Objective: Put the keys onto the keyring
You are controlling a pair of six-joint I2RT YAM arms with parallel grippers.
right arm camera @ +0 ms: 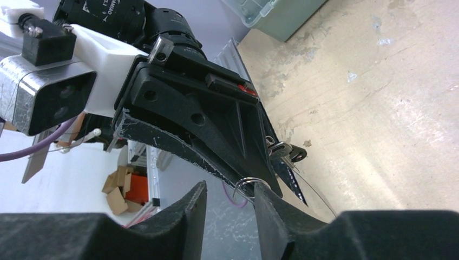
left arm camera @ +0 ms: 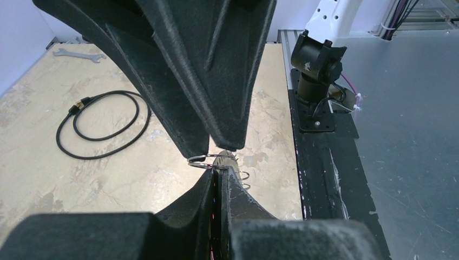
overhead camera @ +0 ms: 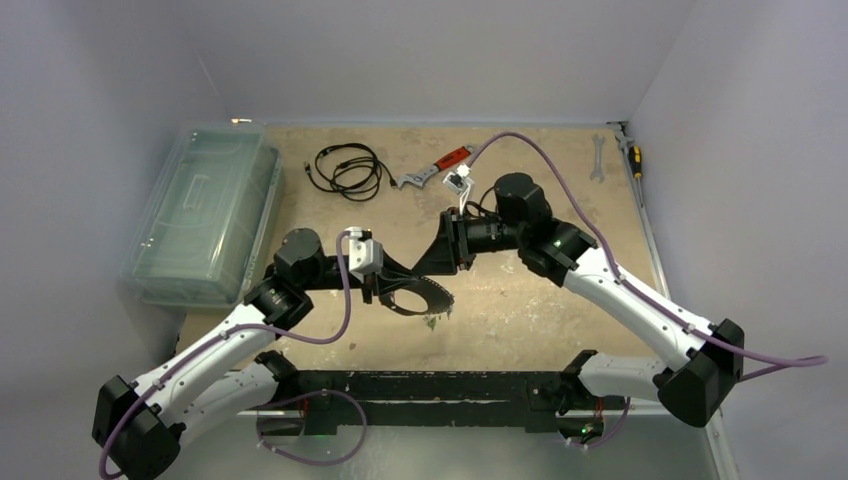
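My left gripper (overhead camera: 393, 288) is shut on the keyring (overhead camera: 438, 292), and a dark hoop with a beaded edge hangs over the middle of the table. In the left wrist view the shut jaws (left arm camera: 219, 169) pinch the keyring, a small silver split ring (left arm camera: 201, 160), at their tips. My right gripper (overhead camera: 418, 270) meets it from the right. Its jaws (right arm camera: 230, 189) stand apart, and the split ring (right arm camera: 244, 183) rests against one of its fingers (right arm camera: 270, 216). Keys (right arm camera: 282, 150) with silver and dark heads hang below the left gripper. A greenish key (overhead camera: 432, 321) dangles under the hoop.
A clear plastic box (overhead camera: 205, 210) stands at the left. A coiled black cable (overhead camera: 345, 170) lies at the back, with a red-handled wrench (overhead camera: 435, 168) beside it. A spanner (overhead camera: 597, 158) and a screwdriver (overhead camera: 635, 155) lie at the far right edge.
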